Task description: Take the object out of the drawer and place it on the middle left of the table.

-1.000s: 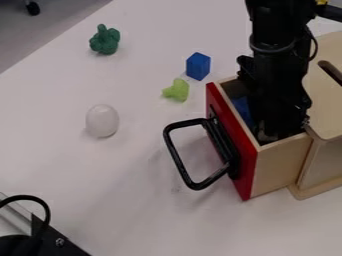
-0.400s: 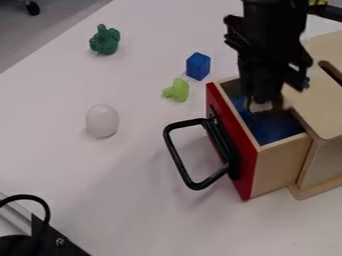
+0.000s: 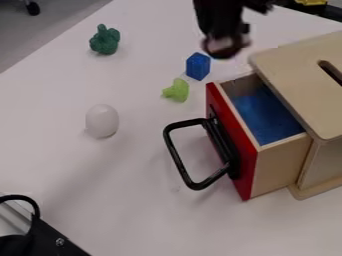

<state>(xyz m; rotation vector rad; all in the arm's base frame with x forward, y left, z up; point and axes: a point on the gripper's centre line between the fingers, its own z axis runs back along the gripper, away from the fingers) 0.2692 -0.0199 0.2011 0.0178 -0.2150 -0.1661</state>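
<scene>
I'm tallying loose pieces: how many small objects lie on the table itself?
4: a lumpy dark-green toy at upper left, a white egg-shaped object below it, a blue block by the red-fronted wooden drawer, a lime-green knobbly piece beside the block. The wooden box may hide more.

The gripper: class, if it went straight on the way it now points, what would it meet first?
Pointing down, the gripper would probably meet the white table between the blue block and the drawer, or the drawer's rim; its height is unclear.
</scene>
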